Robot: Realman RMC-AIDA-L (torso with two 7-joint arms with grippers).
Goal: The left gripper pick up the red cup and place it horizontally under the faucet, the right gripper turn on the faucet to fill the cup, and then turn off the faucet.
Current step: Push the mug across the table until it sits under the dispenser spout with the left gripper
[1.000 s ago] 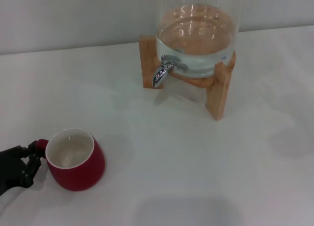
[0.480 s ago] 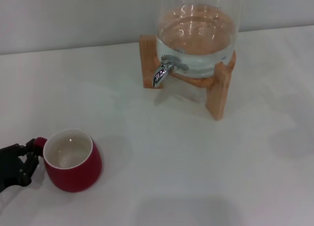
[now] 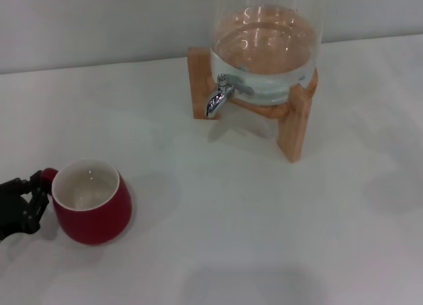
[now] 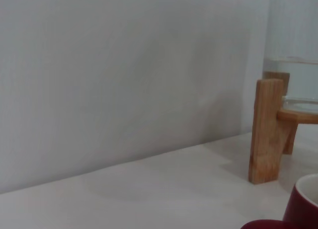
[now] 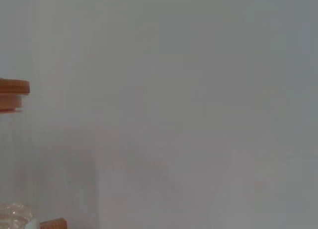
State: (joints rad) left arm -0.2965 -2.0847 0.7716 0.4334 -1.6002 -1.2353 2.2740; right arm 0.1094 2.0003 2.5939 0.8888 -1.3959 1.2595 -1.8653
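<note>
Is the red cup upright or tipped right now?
Upright: the red cup shows its open mouth upward, left gripper at its handle.

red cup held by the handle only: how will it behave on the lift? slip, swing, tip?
The cup looks glossy and rigid, so it may slip in the left pincer, which sits at the handle. The bowl hangs off to one side of that hold, so it could swing or tilt. It looks empty, so probably light; likely ceramic, so it could chip if dropped.
</note>
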